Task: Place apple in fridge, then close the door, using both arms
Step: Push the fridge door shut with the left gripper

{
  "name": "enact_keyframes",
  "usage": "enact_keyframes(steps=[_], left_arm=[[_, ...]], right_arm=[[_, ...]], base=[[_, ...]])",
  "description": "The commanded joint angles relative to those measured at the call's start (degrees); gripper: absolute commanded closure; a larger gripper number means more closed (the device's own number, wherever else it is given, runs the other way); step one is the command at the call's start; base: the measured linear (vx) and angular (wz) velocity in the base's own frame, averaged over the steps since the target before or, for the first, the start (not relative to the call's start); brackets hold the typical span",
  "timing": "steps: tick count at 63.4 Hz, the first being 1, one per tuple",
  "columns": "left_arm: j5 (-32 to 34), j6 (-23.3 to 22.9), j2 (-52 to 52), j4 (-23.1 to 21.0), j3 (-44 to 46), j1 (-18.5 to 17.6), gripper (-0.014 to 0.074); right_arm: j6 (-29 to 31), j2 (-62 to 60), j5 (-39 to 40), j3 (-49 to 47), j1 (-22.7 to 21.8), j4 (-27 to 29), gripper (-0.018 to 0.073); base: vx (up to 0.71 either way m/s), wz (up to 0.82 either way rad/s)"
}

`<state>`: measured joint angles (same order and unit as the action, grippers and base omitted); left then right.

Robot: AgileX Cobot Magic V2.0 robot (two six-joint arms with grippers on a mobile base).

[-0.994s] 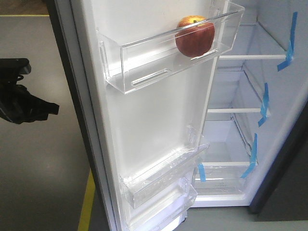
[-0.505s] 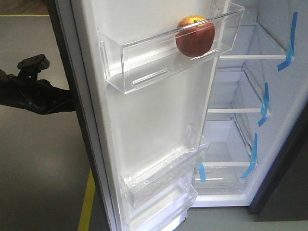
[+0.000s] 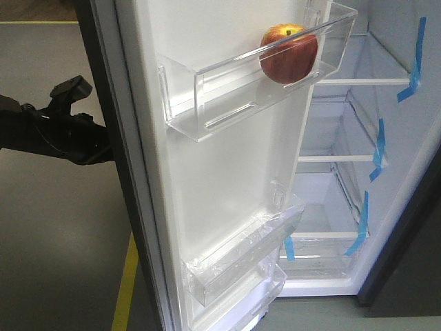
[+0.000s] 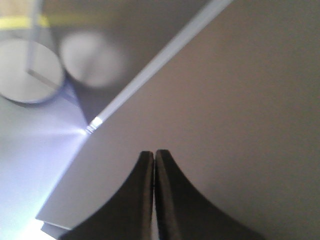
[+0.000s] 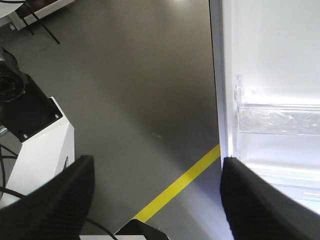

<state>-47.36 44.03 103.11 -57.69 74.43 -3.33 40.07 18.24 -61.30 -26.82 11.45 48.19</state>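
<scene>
**Apple in door bin, door open**

Left arm (image 3: 58, 131) reaches to the dark outer face of the door (image 3: 227, 172). The left gripper (image 4: 154, 153) has its fingers pressed together, tips at the grey panel; contact unclear. Apple (image 3: 289, 54) sits in the upper door bin (image 3: 207, 103), at its right end, next to the fridge (image 3: 344, 193) cavity. Blue tape strips (image 3: 377, 148) mark the shelves. Right gripper (image 5: 157, 162) is spread wide over the floor (image 5: 125, 100), near the yellow line (image 5: 185, 182).

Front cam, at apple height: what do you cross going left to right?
left arm → door edge → apple → blue tape. Upper door bin left out: the apple sits in it, so they overlap.
</scene>
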Motion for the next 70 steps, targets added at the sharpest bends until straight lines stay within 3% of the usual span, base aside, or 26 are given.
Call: enact_keyframes(steps=[1, 14, 35, 61, 70], left_arm=[[-3.00, 1.72, -4.09, -4.75, 1.72, -0.89, 0.0603], [-5.49, 3.57, -7.75, -5.61, 1.72, -2.99, 0.0603], [-5.68, 3.63, -11.59, -5.67, 1.72, -10.30, 0.0603], [-5.96, 11.35, -11.59, -14.47, 1.72, -21.23, 0.0603], [-4.32, 12.54, -11.59, -15.53, 1.72, -23.94, 0.0603]], right_arm=[[0.36, 0.52, 2.19, -1.35, 0.08, 2.43, 0.0054], [0.36, 0.52, 2.13, -1.35, 0.08, 2.43, 0.0054], [0.36, 0.52, 2.13, -1.35, 0.08, 2.43, 0.0054], [0.36, 0.52, 2.14, -1.35, 0.08, 2.48, 0.0054], [0.50, 0.52, 2.14, -1.35, 0.08, 2.48, 0.0054]], base=[[0.00, 0.00], [0.00, 0.00], [0.00, 0.00], [0.00, 0.00], [0.00, 0.00]])
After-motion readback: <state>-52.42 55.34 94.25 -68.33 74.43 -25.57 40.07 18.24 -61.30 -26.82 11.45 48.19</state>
